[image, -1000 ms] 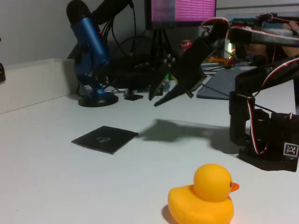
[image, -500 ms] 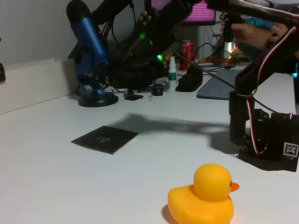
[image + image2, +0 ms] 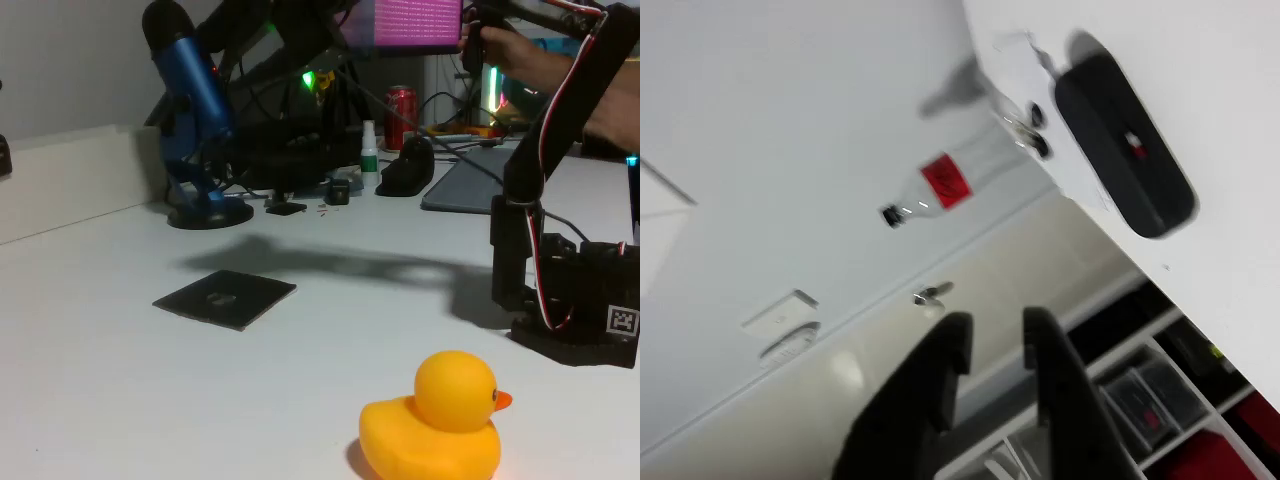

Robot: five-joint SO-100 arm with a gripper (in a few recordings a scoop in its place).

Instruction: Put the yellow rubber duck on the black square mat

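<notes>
The yellow rubber duck (image 3: 440, 420) sits on the white table at the front right of the fixed view, beak pointing right. The black square mat (image 3: 225, 297) lies flat farther back and to the left, with nothing on it. My arm (image 3: 560, 110) rises from its base (image 3: 575, 300) at the right and reaches left along the top of the picture, high above both; its far end blends into dark clutter there. In the wrist view my gripper (image 3: 997, 325) points outward and somewhat down, at white surfaces with a red-labelled bottle and a black case, its dark fingers (image 3: 950, 350) a narrow gap apart with nothing between them.
A blue microphone (image 3: 190, 100) stands at the back left beside a raised white ledge (image 3: 70, 180). Behind the mat are cables, a red can (image 3: 402, 103), a small white bottle (image 3: 369, 150), a black lump (image 3: 405, 170) and a grey slab (image 3: 470, 180). A person's hand (image 3: 520, 50) shows top right.
The gripper has swung from low over the table behind the mat up to the top of the picture. Its shadow has slid left. Duck and mat have not moved.
</notes>
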